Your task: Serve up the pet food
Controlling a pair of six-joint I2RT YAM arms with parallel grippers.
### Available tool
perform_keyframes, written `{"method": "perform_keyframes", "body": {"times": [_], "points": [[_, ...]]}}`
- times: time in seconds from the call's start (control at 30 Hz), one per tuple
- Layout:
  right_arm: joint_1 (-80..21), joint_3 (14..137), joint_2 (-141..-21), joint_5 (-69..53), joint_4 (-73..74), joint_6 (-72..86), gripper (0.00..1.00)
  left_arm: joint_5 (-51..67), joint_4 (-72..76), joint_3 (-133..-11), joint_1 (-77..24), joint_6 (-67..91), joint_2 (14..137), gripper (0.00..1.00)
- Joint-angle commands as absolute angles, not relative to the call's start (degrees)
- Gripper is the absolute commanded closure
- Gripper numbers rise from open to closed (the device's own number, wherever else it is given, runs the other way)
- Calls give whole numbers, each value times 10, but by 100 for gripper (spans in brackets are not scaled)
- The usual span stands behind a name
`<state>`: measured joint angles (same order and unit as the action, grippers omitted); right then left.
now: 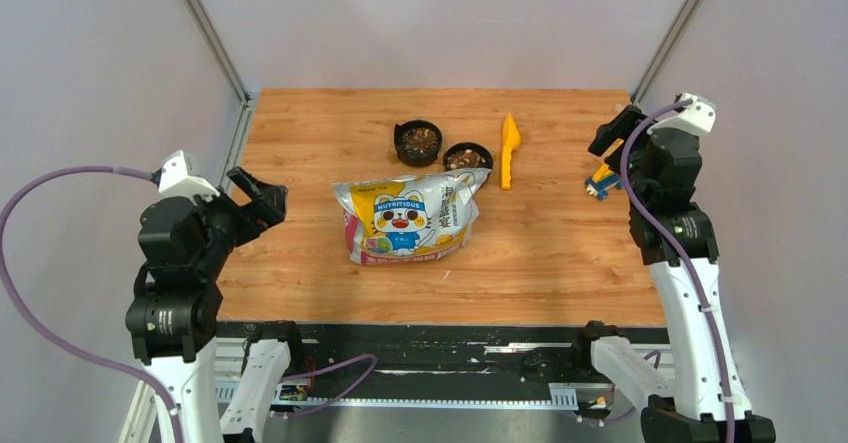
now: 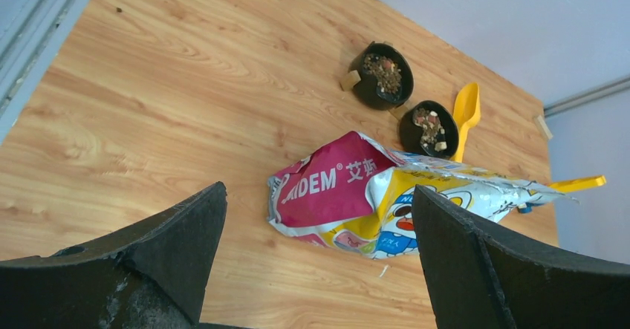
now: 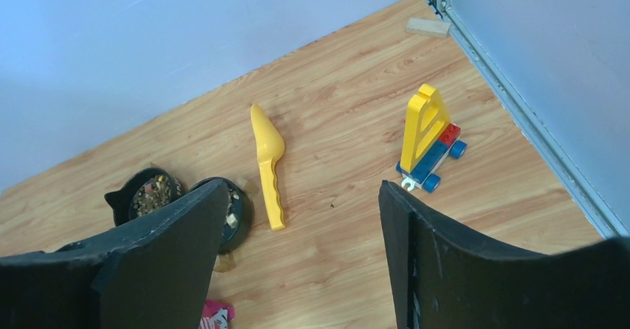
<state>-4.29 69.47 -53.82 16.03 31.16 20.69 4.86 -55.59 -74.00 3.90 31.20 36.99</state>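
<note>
The printed bag (image 1: 405,221) lies flat in the middle of the table (image 1: 300,143), and everything else is best placed from it. Just beyond its far edge stands a black bowl (image 1: 417,143). A second bowl (image 1: 467,156) sits touching or nearly touching the bag's far right corner. The pet food (image 1: 420,140) shows as brown pellets in both bowls, with some paler bits mixed into the second. A yellow scoop (image 1: 509,149) lies beyond and to the right of the bag, just beside the second bowl, its handle pointing toward the near edge. A block-built toy (image 1: 601,181) sits well to the bag's right. The left pincer (image 2: 318,195) hangs above the table well to the left of the bag, spread wide with nothing between its fingers. The right pincer (image 3: 301,195) hangs to the right of the bag, near the toy, less wide and also empty. Neither touches anything, though both arms are moving. With kibble already in both bowls the serving looks largely done, though I cannot tell whether more is wanted. If so, the right arm would need to come down on the scoop's thin handle and close squarely across it.
</note>
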Motion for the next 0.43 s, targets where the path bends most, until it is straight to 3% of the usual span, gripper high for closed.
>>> {"method": "perform_keyframes", "body": {"times": [0.0,0.4], "points": [[-40,720,-505,197,325,226,26,3,-609,-788,40,336,351,0],[-40,740,-459,236,325,216,26,-42,-612,-833,9,307,371,0]]}}
